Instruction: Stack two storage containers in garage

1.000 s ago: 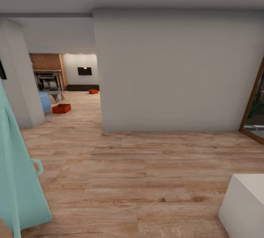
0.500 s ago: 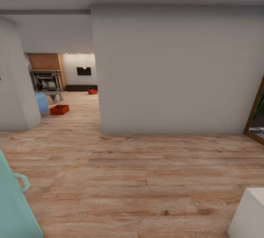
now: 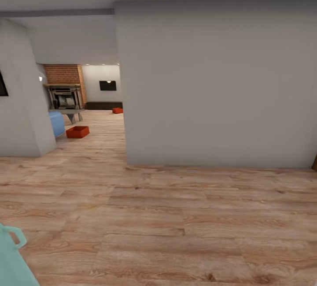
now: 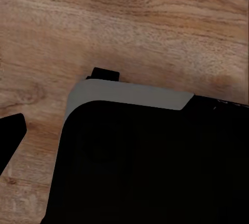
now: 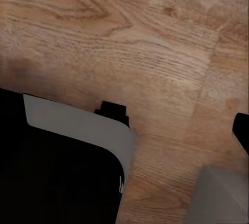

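Light wood planks (image 3: 167, 215) cover the foreground of the head view, running up to a broad grey-white wall block (image 3: 215, 87) that takes the middle and right. Left of that block a passage opens into the living room (image 3: 94, 114), same plank floor. Both storage containers sit on that floor, well apart from each other: nearer container (image 3: 77, 132), orange-red and open-topped, lies just beside the light-blue sofa (image 3: 56, 123) end; farther container (image 3: 117, 110) is small w/ distance, near the dark low strip along the back wall. Behind the sofa stands a low grey table (image 3: 70, 113), then a brick fireplace (image 3: 65, 90), and a dark rectangle (image 3: 108, 85) hangs on the back wall (too small to tell what it is). A grey-white pillar (image 3: 22, 96) frames the passage on the left. At the lower left corner a pale teal object (image 3: 13, 259) w/ a loop handle cuts in.

Left wrist view looks down at wood floor past a black body w/ a grey edge (image 4: 129, 94); right wrist view is much the same, dark body w/ grey edge (image 5: 78, 125) over planks. Pincer state, both arms: can't tell, fingertips aren't clearly shown, and nothing is seen held.
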